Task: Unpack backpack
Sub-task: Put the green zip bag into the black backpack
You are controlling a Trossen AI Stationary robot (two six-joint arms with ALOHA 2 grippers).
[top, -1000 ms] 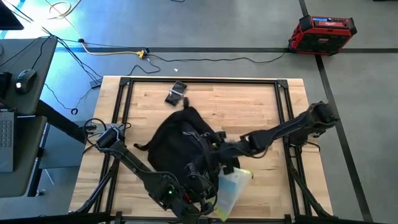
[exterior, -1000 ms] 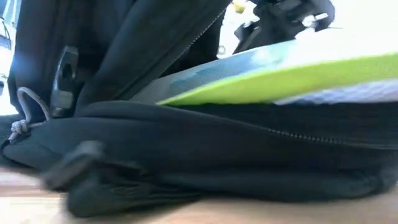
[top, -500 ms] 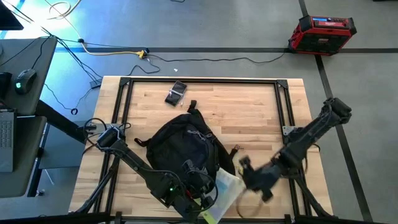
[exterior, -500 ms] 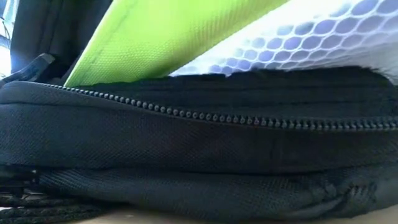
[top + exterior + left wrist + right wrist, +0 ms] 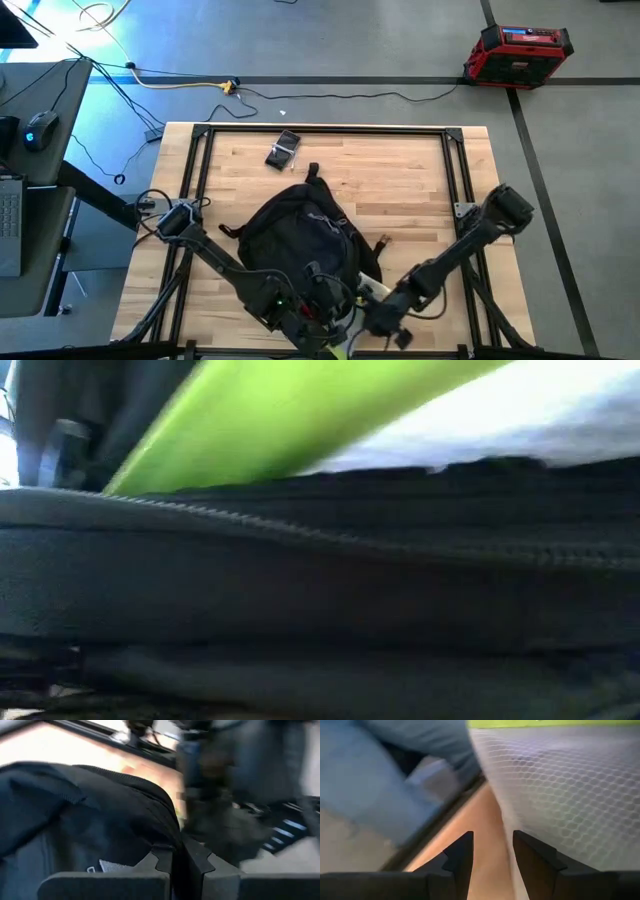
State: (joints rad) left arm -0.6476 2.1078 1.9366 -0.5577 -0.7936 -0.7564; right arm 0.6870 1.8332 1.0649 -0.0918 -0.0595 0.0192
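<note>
Evidently left gripper (image 5: pixel 180 865) clamps backpack (image 5: pixel 295 235) fabric to anchor it; right gripper (image 5: pixel 492 855), jaws apart, nears mesh pouch (image 5: pixel 560 785).

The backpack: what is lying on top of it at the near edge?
A translucent pouch with neon-yellow trim rests on the backpack, seen in the low view. What the pouch holds cannot be seen, nor the backpack's inside.

Two dark jointed arms with black cabling, each gripper's fingers (image 5: pixel 462 855) matte black, blocky, angular.
</note>
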